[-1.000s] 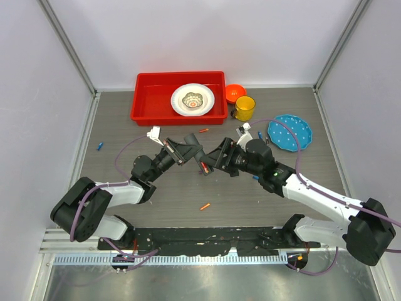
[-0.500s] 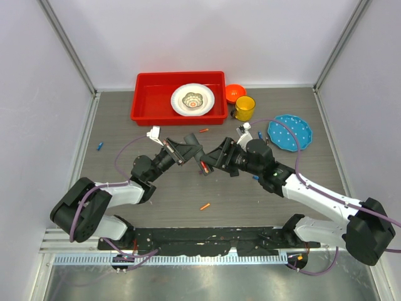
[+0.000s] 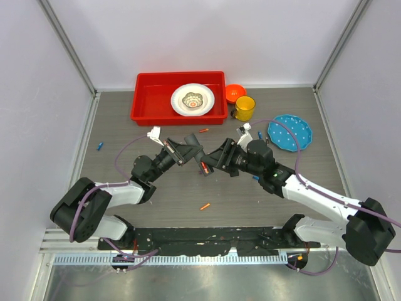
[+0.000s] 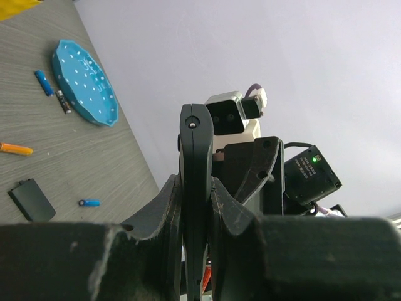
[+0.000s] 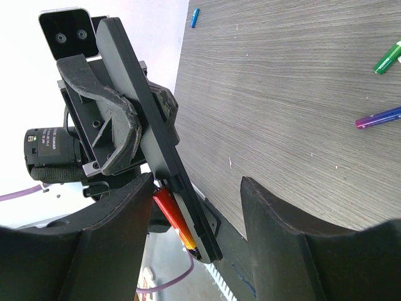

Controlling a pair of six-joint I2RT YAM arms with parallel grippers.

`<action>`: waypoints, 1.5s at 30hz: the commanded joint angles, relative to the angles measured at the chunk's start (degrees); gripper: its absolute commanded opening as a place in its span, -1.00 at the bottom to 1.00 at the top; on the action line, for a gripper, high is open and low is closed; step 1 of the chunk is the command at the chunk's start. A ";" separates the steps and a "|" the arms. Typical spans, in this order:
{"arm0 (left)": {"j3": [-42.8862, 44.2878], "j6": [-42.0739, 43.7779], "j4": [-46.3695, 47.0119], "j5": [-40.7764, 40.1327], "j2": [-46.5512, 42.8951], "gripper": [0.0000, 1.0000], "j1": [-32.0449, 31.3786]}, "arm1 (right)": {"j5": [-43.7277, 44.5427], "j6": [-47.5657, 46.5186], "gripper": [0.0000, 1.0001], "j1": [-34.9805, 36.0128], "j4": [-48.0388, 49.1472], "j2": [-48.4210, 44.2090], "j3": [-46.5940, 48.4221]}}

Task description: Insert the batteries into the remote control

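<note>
Left fingers [image 4: 235, 216] around one remote control [image 5: 143, 116]; one red-orange battery [image 5: 175, 221] against it

The grey wood-grain tabletop [image 3: 301, 103] carries a red tray [image 3: 150, 97] at the back. An orange bowl [image 3: 235, 93] sits just beside the tray's right end, and a yellow mug [image 3: 244, 108] stands close in front of the bowl. A blue dotted plate [image 3: 289, 132] lies further right.

Loose cells are scattered about. A blue battery [image 3: 99, 147] lies near the left edge, an orange battery [image 3: 205, 205] toward the front, and a second orange battery [image 3: 203, 130] just before the tray.

The right wrist view shows a green battery [image 5: 388, 58] near a purple battery [image 5: 379, 117]. The left wrist view shows a flat black cover [image 4: 31, 199] lying near a small blue cell [image 4: 89, 202].
</note>
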 commanded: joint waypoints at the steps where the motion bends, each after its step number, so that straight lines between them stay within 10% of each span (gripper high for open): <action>1: 2.43 0.27 14.97 -1.04 -1.96 -1.00 -0.17 | -0.81 -0.38 0.24 -0.12 1.19 -1.23 -1.20; 45: 3.83 -0.17 14.97 -6.93 -1.88 -0.99 -0.17 | 0.42 -5.30 -0.21 1.81 -2.06 0.17 -1.46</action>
